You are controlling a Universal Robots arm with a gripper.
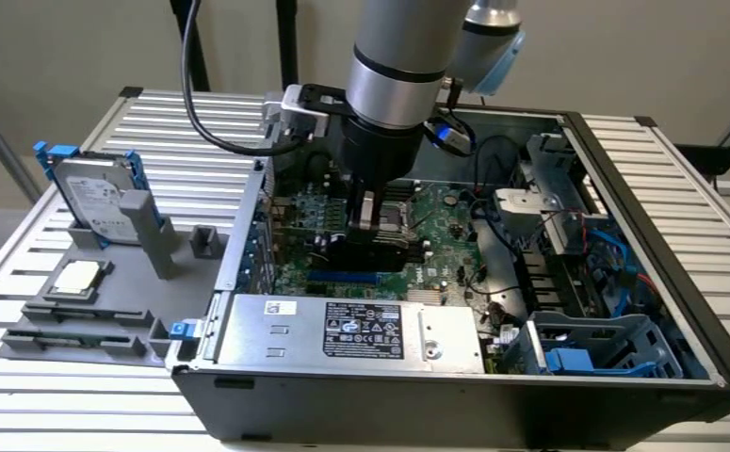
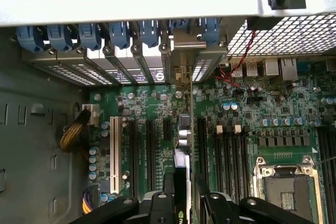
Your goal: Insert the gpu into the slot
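The fingers [image 2: 164, 209] are pinched partway shut on the gpu [image 2: 181, 182], gripping the thin black card by its two faces. In the middle of the exterior view the gripper [image 1: 367, 224] holds it low inside the computer case [image 1: 465, 405], right over the blue slot [image 1: 343, 279], a strip of which peeks out just below. I'd worry about a slight tilt. The card's edge could land on the slot's lip, or its bracket could snag the rear expansion bays [image 2: 121, 61]. Pushing then would strain the motherboard [image 1: 446, 235].
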